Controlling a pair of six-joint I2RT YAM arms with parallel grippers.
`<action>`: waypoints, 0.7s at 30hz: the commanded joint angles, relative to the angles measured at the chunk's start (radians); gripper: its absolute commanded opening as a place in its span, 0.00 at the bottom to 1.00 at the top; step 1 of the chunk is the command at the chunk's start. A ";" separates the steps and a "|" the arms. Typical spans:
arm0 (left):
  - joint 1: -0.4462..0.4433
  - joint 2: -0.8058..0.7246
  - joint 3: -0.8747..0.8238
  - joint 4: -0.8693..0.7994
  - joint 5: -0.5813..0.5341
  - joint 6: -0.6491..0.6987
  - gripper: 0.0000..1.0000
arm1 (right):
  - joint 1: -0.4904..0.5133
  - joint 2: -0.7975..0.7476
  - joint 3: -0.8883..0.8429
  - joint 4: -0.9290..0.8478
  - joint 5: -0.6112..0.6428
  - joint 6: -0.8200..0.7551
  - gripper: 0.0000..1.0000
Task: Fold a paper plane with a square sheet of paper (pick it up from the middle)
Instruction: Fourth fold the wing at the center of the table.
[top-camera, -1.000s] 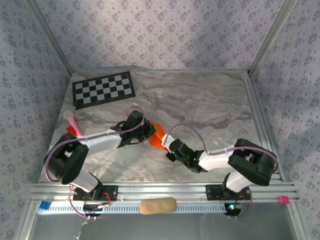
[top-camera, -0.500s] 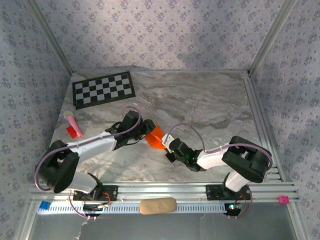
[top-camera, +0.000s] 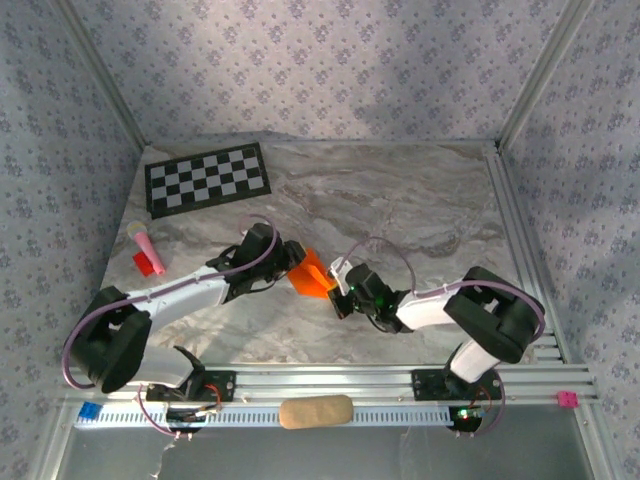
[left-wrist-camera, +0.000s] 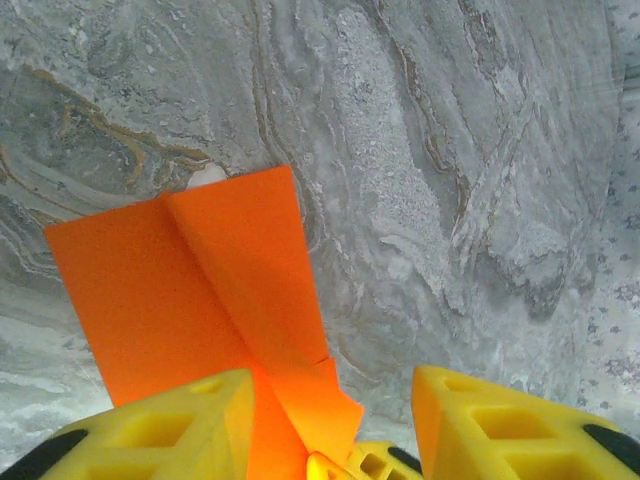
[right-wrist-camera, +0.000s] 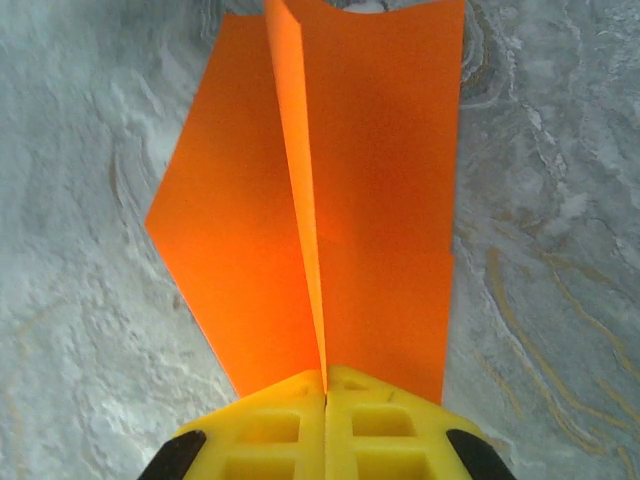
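Note:
The square sheet of paper (top-camera: 310, 272) is bright orange and folded into a dart with a raised centre crease, the paper plane. It sits just above the marble table, between the two arms. My right gripper (top-camera: 340, 290) is shut on the centre crease (right-wrist-camera: 322, 375), and the wings (right-wrist-camera: 385, 200) spread out to both sides ahead of it. My left gripper (top-camera: 290, 258) stands open at the paper's other end. There the paper (left-wrist-camera: 200, 290) lies below the left finger (left-wrist-camera: 170, 420), and the right finger (left-wrist-camera: 500, 425) is well apart from it.
A black-and-white checkerboard sheet (top-camera: 207, 178) lies at the back left. A small red and pink object (top-camera: 147, 252) sits near the left edge. A tan pad (top-camera: 316, 411) rests on the front rail. Aluminium rails (top-camera: 520, 250) border the right side.
My left gripper has opened and let go of the paper. The right gripper stays shut on the crease and has turned slightly.

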 joint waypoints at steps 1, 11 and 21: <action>0.007 0.002 -0.010 0.002 0.017 0.008 0.43 | -0.057 0.013 0.055 -0.044 -0.204 0.142 0.04; 0.015 0.030 -0.013 0.025 0.046 0.006 0.38 | -0.110 0.065 0.114 -0.114 -0.301 0.203 0.04; 0.024 0.037 -0.029 0.039 0.054 0.003 0.35 | -0.135 0.123 0.150 -0.108 -0.395 0.285 0.03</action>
